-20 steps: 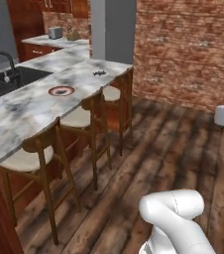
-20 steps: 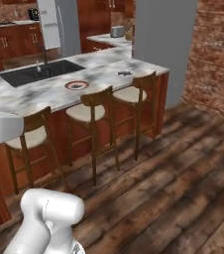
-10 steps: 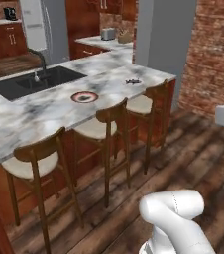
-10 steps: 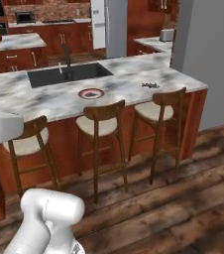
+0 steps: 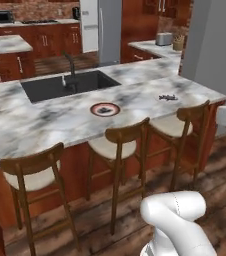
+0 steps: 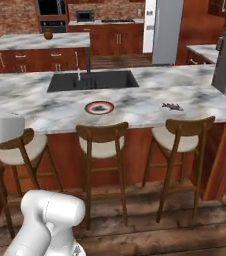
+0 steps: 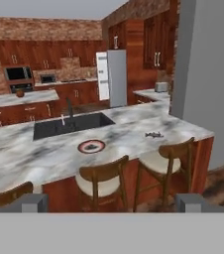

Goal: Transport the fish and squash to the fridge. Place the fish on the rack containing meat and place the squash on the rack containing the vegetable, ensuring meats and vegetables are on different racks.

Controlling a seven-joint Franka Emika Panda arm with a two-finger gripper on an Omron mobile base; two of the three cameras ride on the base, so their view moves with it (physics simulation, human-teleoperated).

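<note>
Brick kitchen, marble bench (image 5: 45, 120); the fish (image 5: 105, 109) sits on its plate (image 5: 93, 111) near the sink (image 5: 45, 87); fridge (image 7: 113, 78) open beyond; my fingers (image 7: 109, 202) spread, empty; nothing moved yet.

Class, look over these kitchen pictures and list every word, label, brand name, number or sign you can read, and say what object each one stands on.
None: no readable word, number, brand or sign stands on anything here.
The fridge, the microwave and the toaster show plain faces with no legible marking.
The round plate has a red rim and a dark piece on it, but no lettering.
</note>
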